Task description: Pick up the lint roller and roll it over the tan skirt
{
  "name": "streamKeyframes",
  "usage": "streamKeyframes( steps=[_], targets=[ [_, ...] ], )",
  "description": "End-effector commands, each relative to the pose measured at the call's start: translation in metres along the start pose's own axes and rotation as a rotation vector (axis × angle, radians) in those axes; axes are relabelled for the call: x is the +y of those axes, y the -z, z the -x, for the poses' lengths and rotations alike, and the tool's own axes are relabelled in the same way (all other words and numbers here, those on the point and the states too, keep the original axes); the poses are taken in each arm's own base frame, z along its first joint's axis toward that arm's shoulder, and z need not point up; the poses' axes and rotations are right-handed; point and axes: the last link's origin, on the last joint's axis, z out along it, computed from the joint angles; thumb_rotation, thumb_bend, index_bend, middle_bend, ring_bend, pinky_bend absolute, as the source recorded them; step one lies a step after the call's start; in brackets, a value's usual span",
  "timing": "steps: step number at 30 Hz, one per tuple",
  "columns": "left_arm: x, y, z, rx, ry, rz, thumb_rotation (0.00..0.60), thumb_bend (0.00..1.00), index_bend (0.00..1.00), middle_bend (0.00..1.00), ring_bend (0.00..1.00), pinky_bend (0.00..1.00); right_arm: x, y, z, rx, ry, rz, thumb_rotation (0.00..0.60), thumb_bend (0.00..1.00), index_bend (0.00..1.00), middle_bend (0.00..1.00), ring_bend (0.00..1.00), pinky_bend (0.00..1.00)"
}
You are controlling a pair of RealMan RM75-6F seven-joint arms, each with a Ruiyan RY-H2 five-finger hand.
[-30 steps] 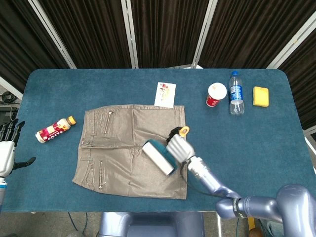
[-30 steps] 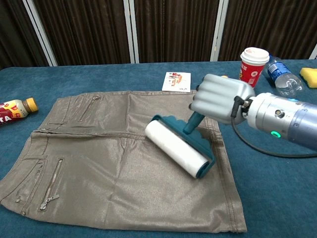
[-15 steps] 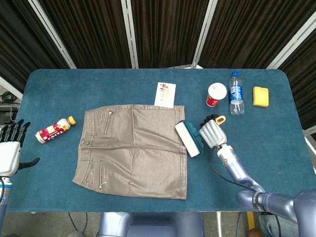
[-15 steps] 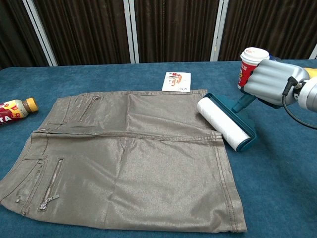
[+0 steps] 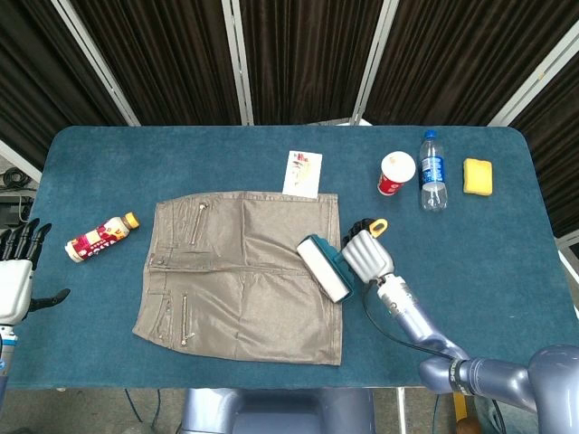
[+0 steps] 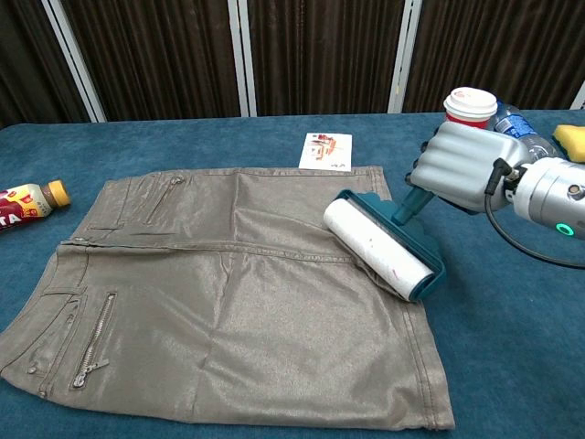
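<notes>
The tan skirt [image 5: 240,271] [image 6: 228,302] lies flat on the blue table, zips toward its left side. A lint roller [image 5: 324,267] [image 6: 379,245] with a white roll and teal frame rests on the skirt's right edge. My right hand [image 5: 365,254] [image 6: 462,167] grips its teal handle, whose yellow tip pokes out behind the fist in the head view. At the far left edge of the head view my left hand [image 5: 15,271] hovers over the table's left edge, fingers apart and holding nothing; the chest view does not show it.
A small drink bottle [image 5: 99,237] [image 6: 29,201] lies left of the skirt. A printed card [image 5: 302,173] [image 6: 326,150] sits just behind the skirt. A red paper cup [image 5: 395,172] [image 6: 468,110], a water bottle [image 5: 432,170] and a yellow sponge [image 5: 478,176] stand at the back right.
My right hand swept the roller rightward off the skirt's edge, then brought it back left onto the skirt's right side. The left hand barely shifted.
</notes>
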Motion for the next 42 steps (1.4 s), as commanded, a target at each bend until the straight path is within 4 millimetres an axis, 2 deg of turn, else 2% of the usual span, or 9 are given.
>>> streamKeyframes(
  steps=[1,12,21,28,34,37,42],
  targets=[
    [0.001,0.001,0.000,0.001,0.001,0.007,0.600,0.00,0.00,0.00,0.00,0.00,-0.014,0.001,-0.016,0.041,-0.009,-0.040,0.600,1.00,0.45,0.45,0.32,0.40],
    [0.002,0.002,0.000,0.000,-0.001,0.012,0.600,0.00,0.00,0.00,0.00,0.00,-0.042,0.003,-0.049,0.093,-0.017,-0.104,0.600,1.00,0.45,0.45,0.32,0.40],
    [0.002,0.001,0.001,-0.006,-0.007,0.013,0.600,0.00,0.00,0.00,0.00,0.00,-0.070,0.013,-0.078,0.137,-0.045,-0.178,0.600,1.00,0.45,0.45,0.33,0.40],
    [0.001,0.001,0.001,-0.005,-0.008,0.008,0.600,0.00,0.00,0.00,0.00,0.00,-0.081,0.014,-0.094,0.155,-0.076,-0.195,0.600,1.00,0.45,0.45,0.33,0.40],
    [0.001,0.002,0.001,-0.007,-0.009,0.008,0.600,0.00,0.00,0.00,0.00,0.00,-0.076,0.012,-0.090,0.149,-0.045,-0.175,0.600,1.00,0.45,0.45,0.33,0.40],
    [0.001,0.002,0.001,-0.007,-0.008,0.008,0.600,0.00,0.00,0.00,0.00,0.00,-0.067,0.010,-0.080,0.138,-0.008,-0.149,0.600,1.00,0.45,0.45,0.33,0.40],
    [0.001,0.002,0.001,-0.007,-0.009,0.011,0.600,0.00,0.00,0.00,0.00,0.00,-0.044,0.006,-0.054,0.077,0.039,-0.087,0.600,1.00,0.45,0.45,0.33,0.40]
  ],
)
